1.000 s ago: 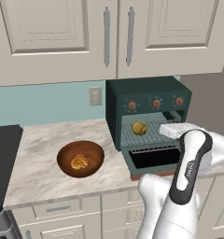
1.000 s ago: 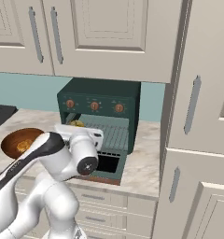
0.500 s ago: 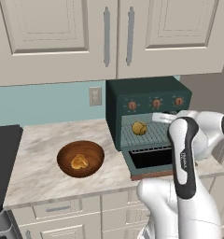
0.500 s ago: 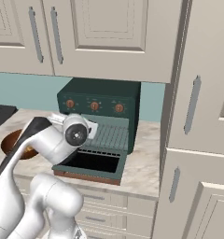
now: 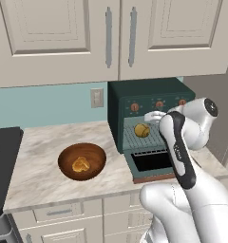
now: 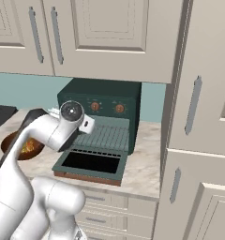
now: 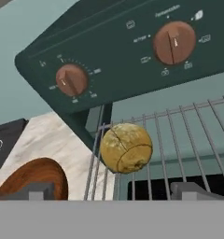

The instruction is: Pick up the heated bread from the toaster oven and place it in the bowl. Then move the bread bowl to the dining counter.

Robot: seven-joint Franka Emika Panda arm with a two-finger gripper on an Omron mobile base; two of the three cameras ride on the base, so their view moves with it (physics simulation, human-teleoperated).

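The dark green toaster oven (image 5: 149,102) stands on the marble worktop with its door (image 5: 154,163) dropped open. The heated bread (image 7: 126,147), a small yellowish-olive lump, sits on the wire rack (image 7: 179,135) at its front left; it is also seen from the left base (image 5: 142,130). My gripper (image 7: 116,191) is open and faces the bread from just in front, its fingertips (image 7: 41,190) wide to either side and nothing held. The hand (image 5: 154,116) hovers at about knob height above the door. The brown wooden bowl (image 5: 68,154) lies left of the oven.
A golden-orange bread piece (image 5: 80,164) lies in the bowl. A black stove (image 5: 2,161) borders the worktop at far left. Upper cabinets (image 5: 111,38) hang above, and a tall cabinet (image 6: 198,140) stands right of the oven. My arm partly hides the bowl (image 6: 27,146) from the right.
The arm has swung up from in front of the open door to about knob height, bringing the hand close to the bread. Bread and bowl have not moved.
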